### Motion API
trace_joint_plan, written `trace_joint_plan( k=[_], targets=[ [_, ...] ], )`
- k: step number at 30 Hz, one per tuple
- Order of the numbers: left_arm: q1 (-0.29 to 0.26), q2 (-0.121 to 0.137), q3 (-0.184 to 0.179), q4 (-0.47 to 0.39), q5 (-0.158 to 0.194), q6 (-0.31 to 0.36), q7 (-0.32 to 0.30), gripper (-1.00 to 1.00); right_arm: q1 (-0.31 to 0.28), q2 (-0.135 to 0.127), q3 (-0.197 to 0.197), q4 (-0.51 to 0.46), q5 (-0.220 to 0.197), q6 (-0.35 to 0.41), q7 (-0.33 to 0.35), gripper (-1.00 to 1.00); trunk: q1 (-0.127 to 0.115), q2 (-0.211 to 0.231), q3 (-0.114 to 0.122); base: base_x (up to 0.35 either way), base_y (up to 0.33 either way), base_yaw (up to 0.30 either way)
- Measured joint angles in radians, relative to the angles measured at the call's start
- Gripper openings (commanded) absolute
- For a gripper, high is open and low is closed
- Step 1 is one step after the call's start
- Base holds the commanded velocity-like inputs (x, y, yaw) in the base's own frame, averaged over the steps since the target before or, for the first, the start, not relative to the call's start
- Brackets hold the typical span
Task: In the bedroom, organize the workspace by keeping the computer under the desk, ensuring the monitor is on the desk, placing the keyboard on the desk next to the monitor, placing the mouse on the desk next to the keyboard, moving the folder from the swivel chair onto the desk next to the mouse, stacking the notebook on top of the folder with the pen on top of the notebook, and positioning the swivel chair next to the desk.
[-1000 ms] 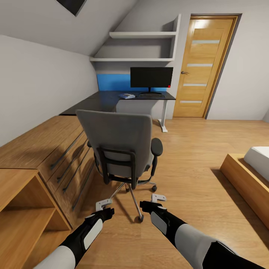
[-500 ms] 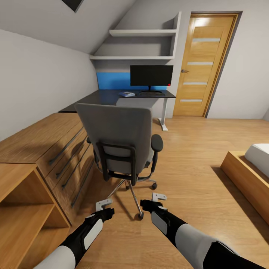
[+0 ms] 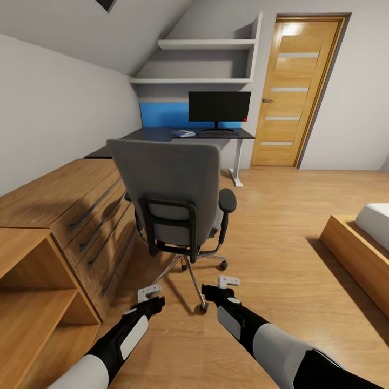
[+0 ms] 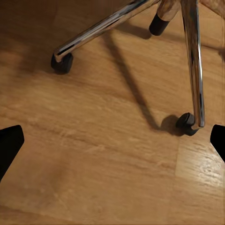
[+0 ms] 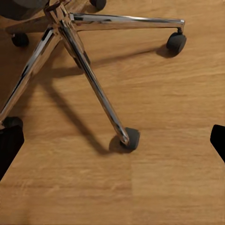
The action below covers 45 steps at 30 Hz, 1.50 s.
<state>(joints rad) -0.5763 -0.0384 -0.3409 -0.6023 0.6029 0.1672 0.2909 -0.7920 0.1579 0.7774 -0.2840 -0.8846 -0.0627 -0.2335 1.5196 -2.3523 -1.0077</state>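
- The left end effector (image 3: 149,294) and right end effector (image 3: 228,282) hang low over the wooden floor (image 3: 281,243), both released, fingers spread, holding nothing.
- The chair (image 3: 173,200) stands just ahead of both, its back turned to the robot; its chrome base (image 5: 89,70) lies near the fingertips, one caster (image 3: 203,308) between the two arms.
- The table (image 3: 162,135) stands well beyond the chair, against the far wall.
- The monitor (image 3: 219,107) stands upright on the table, with the blue folder (image 3: 183,133) lying on the table just left of its stand.
- A wooden drawer chest (image 3: 70,205) runs along the left wall, beside the chair.
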Motion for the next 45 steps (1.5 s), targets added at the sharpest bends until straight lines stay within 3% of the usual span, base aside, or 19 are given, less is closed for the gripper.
trace_joint_plan(
  k=[4, 9, 13, 19, 22, 28, 29, 35, 45],
  targets=[
    [0.000, 0.000, 0.000, -0.046, 0.003, -0.045, -0.001, 1.00, 0.000, 0.000, 0.003, -0.040, 0.023, 0.002, -0.006, 1.00, 0.015, -0.028, -0.013, 0.000, 0.000, 0.000],
    [0.000, 0.001, 0.002, -0.077, 0.004, -0.033, -0.001, 1.00, 0.000, 0.002, 0.003, -0.077, 0.038, 0.008, -0.013, 1.00, 0.035, -0.063, -0.028, 0.000, 0.000, 0.000],
    [-0.001, 0.017, 0.022, -0.097, 0.004, 0.052, -0.002, 1.00, -0.001, 0.000, -0.001, -0.114, 0.050, 0.045, -0.024, 1.00, 0.050, -0.091, -0.041, 0.000, 0.000, 0.000],
    [-0.004, 0.049, 0.087, -0.195, 0.004, 0.236, -0.003, 1.00, -0.001, -0.001, -0.005, -0.133, 0.051, 0.104, -0.026, 1.00, 0.073, -0.133, -0.059, 0.000, 0.000, 0.000],
    [-0.004, 0.049, 0.098, -0.209, 0.005, 0.262, -0.005, 1.00, -0.001, 0.000, 0.000, -0.136, 0.053, 0.109, -0.026, 1.00, 0.081, -0.147, -0.070, 0.000, 0.000, 0.000],
    [-0.005, 0.048, 0.103, -0.183, 0.001, 0.233, -0.005, 1.00, -0.001, 0.002, 0.008, -0.141, 0.055, 0.111, -0.025, 1.00, 0.081, -0.147, -0.070, 0.000, 0.000, 0.000],
    [-0.004, 0.051, 0.106, -0.134, -0.001, 0.178, -0.008, 1.00, -0.001, 0.003, 0.042, -0.142, 0.076, 0.075, -0.024, 1.00, 0.081, -0.147, -0.070, 0.000, 0.000, 0.000],
    [-0.005, 0.052, 0.106, -0.079, -0.003, 0.158, -0.010, 1.00, 0.000, 0.003, 0.086, -0.143, 0.103, -0.007, -0.027, 1.00, 0.081, -0.147, -0.070, 0.000, 0.000, 0.000],
    [-0.005, 0.051, 0.104, -0.067, -0.004, 0.155, -0.011, 1.00, 0.000, 0.002, 0.096, -0.140, 0.107, -0.030, -0.016, 1.00, 0.081, -0.147, -0.070, 0.008, 0.000, 0.000]
  ],
)
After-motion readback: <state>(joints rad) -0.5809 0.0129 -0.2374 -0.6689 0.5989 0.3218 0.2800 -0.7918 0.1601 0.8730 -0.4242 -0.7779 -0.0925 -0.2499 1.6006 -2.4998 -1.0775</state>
